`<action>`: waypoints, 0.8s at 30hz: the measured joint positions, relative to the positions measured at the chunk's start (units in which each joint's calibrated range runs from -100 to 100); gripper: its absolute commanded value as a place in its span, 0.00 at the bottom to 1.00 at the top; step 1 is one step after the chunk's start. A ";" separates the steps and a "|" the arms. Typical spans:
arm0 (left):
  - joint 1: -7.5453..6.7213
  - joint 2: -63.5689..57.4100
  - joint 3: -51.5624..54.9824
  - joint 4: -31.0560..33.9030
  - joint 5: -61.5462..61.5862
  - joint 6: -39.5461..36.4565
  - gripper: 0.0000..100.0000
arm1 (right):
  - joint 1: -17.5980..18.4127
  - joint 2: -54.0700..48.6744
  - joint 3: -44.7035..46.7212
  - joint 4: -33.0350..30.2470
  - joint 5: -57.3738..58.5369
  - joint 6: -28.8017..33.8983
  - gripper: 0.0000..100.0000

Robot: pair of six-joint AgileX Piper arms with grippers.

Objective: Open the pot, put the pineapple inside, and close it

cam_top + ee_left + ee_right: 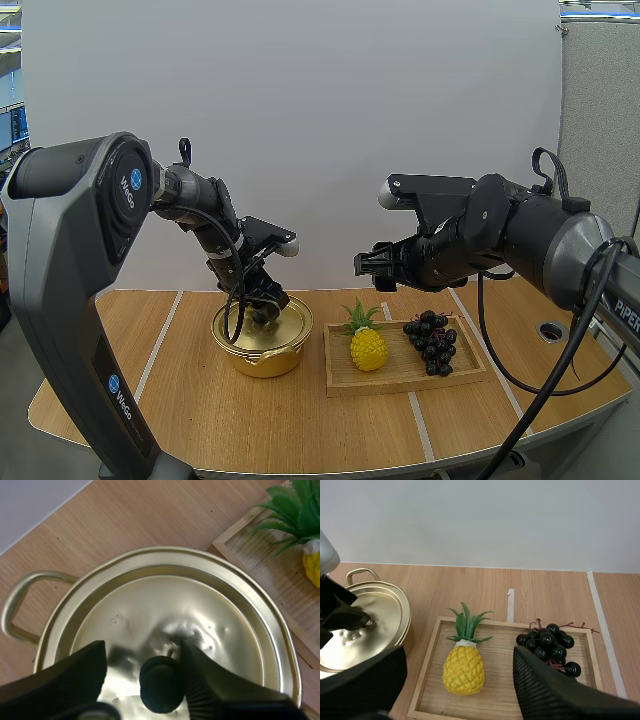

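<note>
The left gripper (145, 652) straddles the knob (160, 682) of the lid (165, 605), jaws apart, placed to pinch and lift it, while the right gripper (375, 265) hangs released above the pineapple (463, 669), ready to collect it.

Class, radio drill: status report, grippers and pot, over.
Left gripper open, fingers astride lid knob. Right gripper open, raised near tray. Lid on pot; pineapple on tray beside grapes. Nothing blocks pineapple.

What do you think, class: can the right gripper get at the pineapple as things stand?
Probably yes. The open right gripper hangs above the wooden tray, the pineapple sits uncovered with the grapes apart from it, and the left gripper is over at the pot lid.
</note>
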 measured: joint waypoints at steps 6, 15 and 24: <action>-0.22 -0.16 -0.43 -0.55 1.81 0.00 0.00 | 0.00 0.00 0.00 0.00 0.00 0.00 1.00; -0.22 -2.81 -0.59 -0.02 5.23 0.00 0.00 | 0.00 0.00 0.00 0.00 0.00 0.00 1.00; -0.15 -16.80 -9.55 0.74 9.32 -0.61 0.00 | 0.00 0.00 0.00 0.09 -0.42 0.00 1.00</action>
